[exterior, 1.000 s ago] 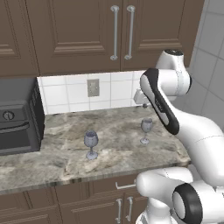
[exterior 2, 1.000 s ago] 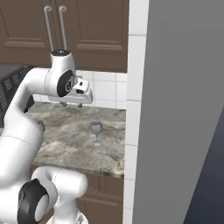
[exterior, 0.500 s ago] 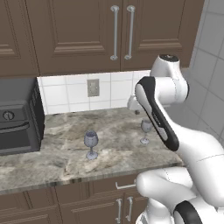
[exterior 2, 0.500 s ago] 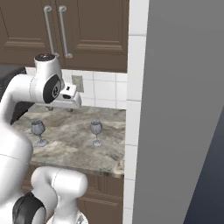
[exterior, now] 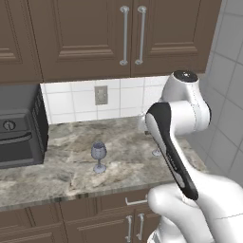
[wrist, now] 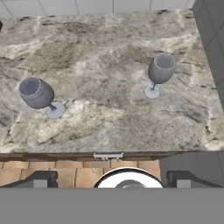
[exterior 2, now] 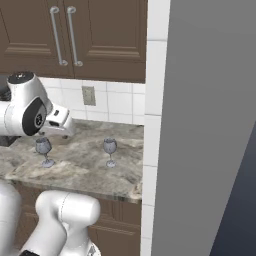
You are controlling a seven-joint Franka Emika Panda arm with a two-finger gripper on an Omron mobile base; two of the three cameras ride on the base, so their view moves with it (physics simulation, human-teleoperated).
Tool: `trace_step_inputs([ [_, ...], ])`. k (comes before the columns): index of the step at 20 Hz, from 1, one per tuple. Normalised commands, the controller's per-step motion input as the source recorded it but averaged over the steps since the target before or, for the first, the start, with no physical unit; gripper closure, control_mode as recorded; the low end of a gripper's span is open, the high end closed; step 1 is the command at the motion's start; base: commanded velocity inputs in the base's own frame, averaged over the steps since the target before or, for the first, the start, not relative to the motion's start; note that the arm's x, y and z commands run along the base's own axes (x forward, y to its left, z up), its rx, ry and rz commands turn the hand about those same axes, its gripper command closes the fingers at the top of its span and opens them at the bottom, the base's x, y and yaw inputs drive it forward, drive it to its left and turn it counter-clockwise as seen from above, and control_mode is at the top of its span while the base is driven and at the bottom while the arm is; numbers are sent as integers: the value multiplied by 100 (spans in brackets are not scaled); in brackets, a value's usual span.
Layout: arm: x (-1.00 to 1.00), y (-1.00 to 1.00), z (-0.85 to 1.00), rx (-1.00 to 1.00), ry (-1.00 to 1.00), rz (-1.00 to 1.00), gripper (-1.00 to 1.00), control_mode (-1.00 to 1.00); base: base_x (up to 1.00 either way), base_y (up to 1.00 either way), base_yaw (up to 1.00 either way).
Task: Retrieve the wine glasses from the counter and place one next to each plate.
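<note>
Two clear grey-blue wine glasses stand upright on the marbled counter (wrist: 100, 57), well apart. In the hand view the left glass (wrist: 37, 94) is at the left and the right glass (wrist: 160, 70) sits further back at the right. The base views show the left glass (exterior: 98, 156) (exterior 2: 44, 150) in the open. The right glass (exterior 2: 110, 151) is half hidden behind my arm in the left base view, where just its foot (exterior: 156, 153) shows. My gripper (wrist: 111, 178) hangs open and empty, high over the counter's front edge, nearer the left glass. The plates are out of view.
A black oven (exterior: 19, 130) stands on the counter's left end. Dark brown wall cabinets (exterior: 128, 38) hang above the white tiles. A tiled wall (exterior: 228, 95) closes the counter's right end, and a tall grey panel (exterior 2: 210, 125) rises beside it.
My arm has swung its hand leftward, away from the right glass and over the counter's front, uncovering the left glass in the right base view. Both glasses stand where they were.
</note>
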Motion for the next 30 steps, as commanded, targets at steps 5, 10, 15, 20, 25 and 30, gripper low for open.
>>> trace_step_inputs([
  [5,-26,28,0,0,-3,-9,-100,-100,0,0,0],
  [10,-1,36,0,-1,0,-7,-100,-100,0,0,0],
  [15,0,44,0,-2,0,-7,-100,-100,0,0,0],
  [20,0,46,0,-4,-1,-7,-100,-100,0,0,0],
  [25,-5,25,-4,0,-1,-9,-100,-100,0,0,0],
  [30,-2,12,-20,0,-11,-9,-100,-100,0,0,0],
])
